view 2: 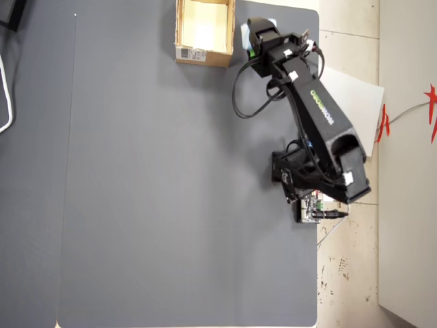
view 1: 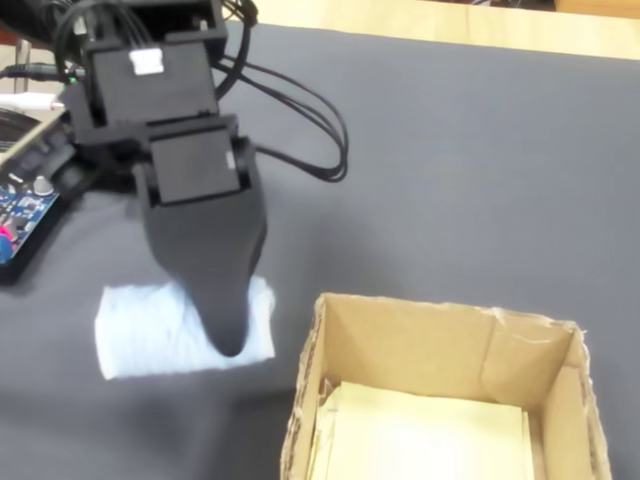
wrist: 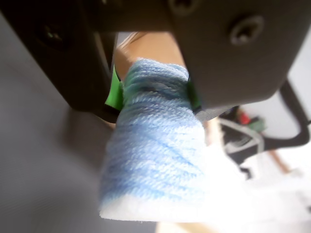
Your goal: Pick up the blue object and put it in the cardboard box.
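In the wrist view the blue object [wrist: 155,155], a pale blue yarn-like wad, fills the middle of the picture. My gripper [wrist: 155,104] is shut on it, with a green pad [wrist: 114,92] pressed against each side. In the fixed view the black gripper [view 1: 228,335] points down onto the blue object [view 1: 150,330], which is held above the grey mat just left of the cardboard box [view 1: 420,330]. The overhead view shows the gripper [view 2: 254,34] just right of the open box [view 2: 203,55] at the mat's top edge. Only a pale sliver of the blue object [view 2: 244,31] shows there.
A dark blue circuit board [view 1: 20,215] lies at the left edge of the fixed view. Black cables [view 1: 300,120] loop behind the arm. The arm's base [view 2: 307,178] stands at the mat's right edge, beside a white sheet [view 2: 355,96].
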### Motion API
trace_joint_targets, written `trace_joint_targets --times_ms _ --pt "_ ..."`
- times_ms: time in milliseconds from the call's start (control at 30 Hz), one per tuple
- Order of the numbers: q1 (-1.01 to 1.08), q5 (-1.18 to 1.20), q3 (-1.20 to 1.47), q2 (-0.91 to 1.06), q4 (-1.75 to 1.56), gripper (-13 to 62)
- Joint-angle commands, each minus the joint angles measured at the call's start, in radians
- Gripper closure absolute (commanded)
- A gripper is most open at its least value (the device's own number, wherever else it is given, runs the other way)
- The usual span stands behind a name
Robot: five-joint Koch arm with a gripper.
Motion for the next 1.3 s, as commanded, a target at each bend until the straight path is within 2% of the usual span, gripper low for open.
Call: trace_joint_targets --times_ms 0,233,600,667,1033,1067,1100,1133,1267 --pt "-0.023 0.044 -0.032 0.051 -0.123 37.4" --pt "-0.13 0.081 -0.031 0.115 -0.285 37.4" --pt "-0.367 0.089 -0.031 0.117 -0.302 36.1" --pt "-0.4 0.097 -0.049 0.092 -0.295 31.1" --pt "-0.36 0.086 -0.259 -0.161 -0.244 31.0" --pt "-0.354 0.087 -0.272 -0.172 -0.242 29.9" --pt "-0.345 0.091 -0.296 -0.192 -0.207 22.5" --pt "-0.339 0.091 -0.295 -0.192 -0.186 19.4" --pt "-0.334 0.092 -0.293 -0.189 -0.175 17.0"
